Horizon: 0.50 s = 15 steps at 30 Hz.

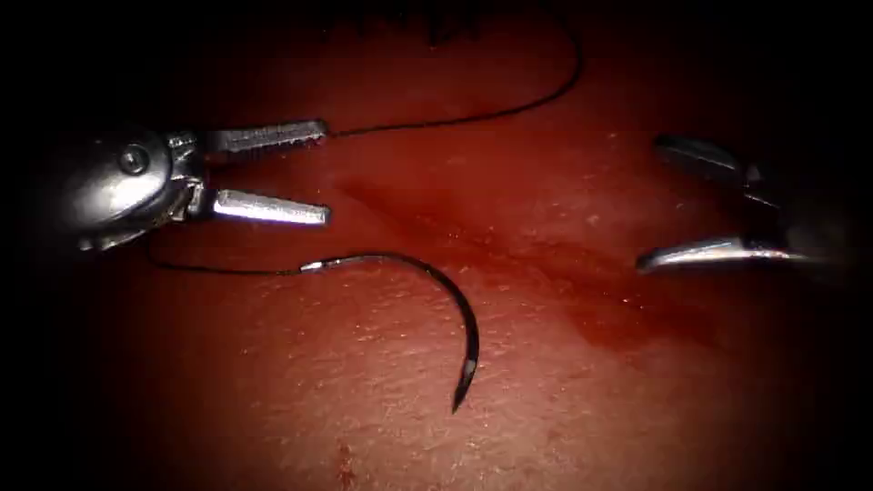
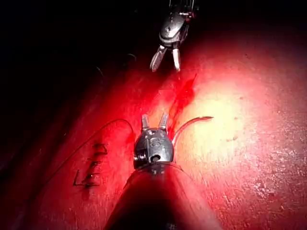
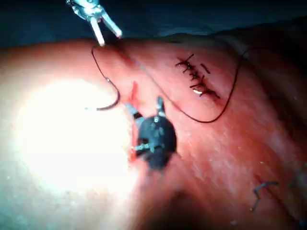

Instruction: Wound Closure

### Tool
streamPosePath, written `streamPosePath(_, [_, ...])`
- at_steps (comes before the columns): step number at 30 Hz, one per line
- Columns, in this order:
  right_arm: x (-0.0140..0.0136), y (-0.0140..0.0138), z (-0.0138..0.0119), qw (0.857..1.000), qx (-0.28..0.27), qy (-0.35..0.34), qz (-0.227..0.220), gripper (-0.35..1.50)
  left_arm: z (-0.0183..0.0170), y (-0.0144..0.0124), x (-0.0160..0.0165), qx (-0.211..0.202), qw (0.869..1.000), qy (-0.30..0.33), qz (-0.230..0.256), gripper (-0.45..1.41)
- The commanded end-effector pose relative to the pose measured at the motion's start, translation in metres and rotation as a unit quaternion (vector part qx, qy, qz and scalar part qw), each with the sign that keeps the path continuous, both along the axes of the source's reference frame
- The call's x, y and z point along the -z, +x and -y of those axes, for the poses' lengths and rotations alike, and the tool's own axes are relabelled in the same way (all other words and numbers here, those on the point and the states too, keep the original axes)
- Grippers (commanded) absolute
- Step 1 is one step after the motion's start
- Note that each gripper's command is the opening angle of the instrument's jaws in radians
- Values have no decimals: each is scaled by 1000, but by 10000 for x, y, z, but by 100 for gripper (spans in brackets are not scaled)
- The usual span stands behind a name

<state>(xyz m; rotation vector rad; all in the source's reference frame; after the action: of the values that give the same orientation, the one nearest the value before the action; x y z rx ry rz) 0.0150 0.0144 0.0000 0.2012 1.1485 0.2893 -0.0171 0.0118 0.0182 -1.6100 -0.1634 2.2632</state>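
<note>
on the tissue, below the left tool: needle lying loose

below the open, empty left tool [image 1: 327, 173] the needle [image 1: 446, 300] is seen lying flat on the tissue [image 1: 364, 409], left of the cut [image 1: 509, 245], not driven in. its thread end is turned toward the left tool, its point away. the right tool [image 1: 647, 202], open and empty, is farther off. the needle is dark, curved, trailing black thread [image 1: 473, 116].

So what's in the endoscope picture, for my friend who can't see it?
A curved needle lies loose on the tissue, left of the cut, its thread trailing away. The left tool and right tool are open, holding nothing.
</note>
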Motion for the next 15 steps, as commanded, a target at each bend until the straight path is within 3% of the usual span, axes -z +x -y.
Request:
streamPosePath(1, [-4, 6, 2, 1000, 1, 0, -1, 79, 0, -6, -5, -1, 1000, 0, 1, 24])
streamPosePath(5, [0, 6, 1, 1000, 1, 3, -1, 91, 0, -7, -5, 2, 1000, 12, 0, 25])
streamPosePath(15, [4, 7, 1, 1000, 2, 5, -2, 94, 13, -18, -3, 29, 998, 57, -28, 32])
